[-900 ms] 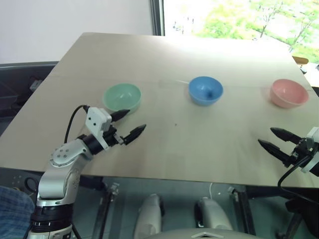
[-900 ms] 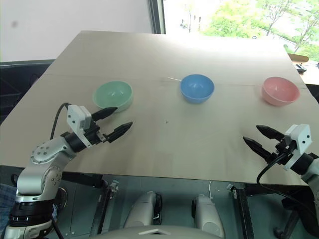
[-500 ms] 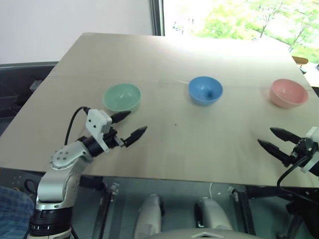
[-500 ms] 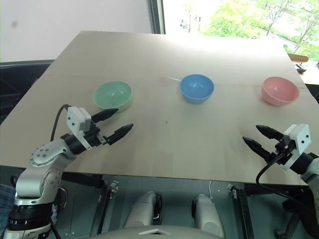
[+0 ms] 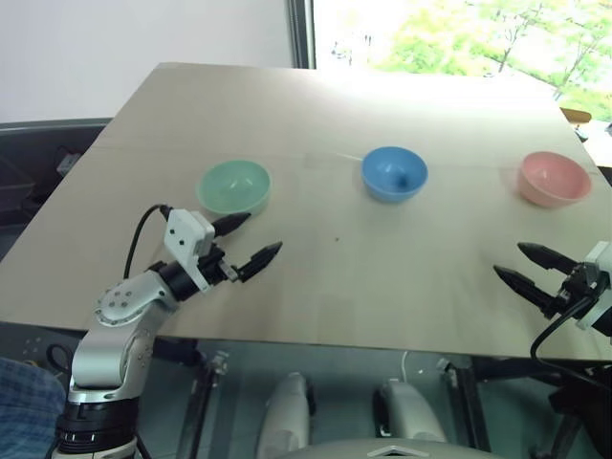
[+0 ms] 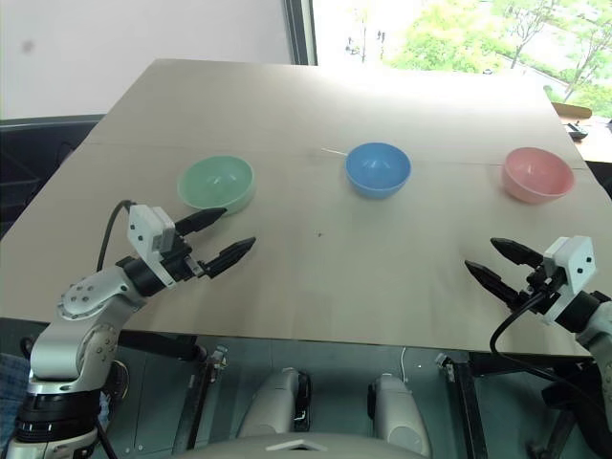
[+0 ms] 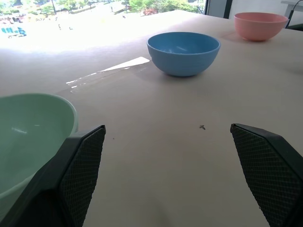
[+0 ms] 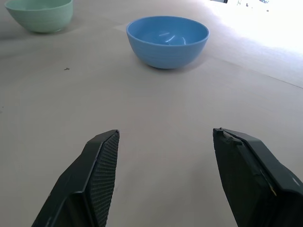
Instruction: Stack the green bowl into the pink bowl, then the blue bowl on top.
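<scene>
Left eye view: L fingers (image 5: 251,240) wide apart, empty; R fingers (image 5: 528,267) parted, empty.

Pale wooden counter (image 5: 335,124) with a faint seam across its width and a tiny dark speck (image 5: 337,240) near centre; window (image 5: 459,38) behind, showing sunlit green trees.

In the left wrist view the green bowl (image 7: 33,137) is cut off at about 9 o'clock by the picture's edge, and one black finger (image 7: 78,175) covers its near rim. The pink bowl (image 7: 257,24) is in full view. In the right wrist view the green bowl is cropped at 11 o'clock. In the left eye view the right gripper (image 5: 532,268) has its wrist block cut off at 3 o'clock.
</scene>
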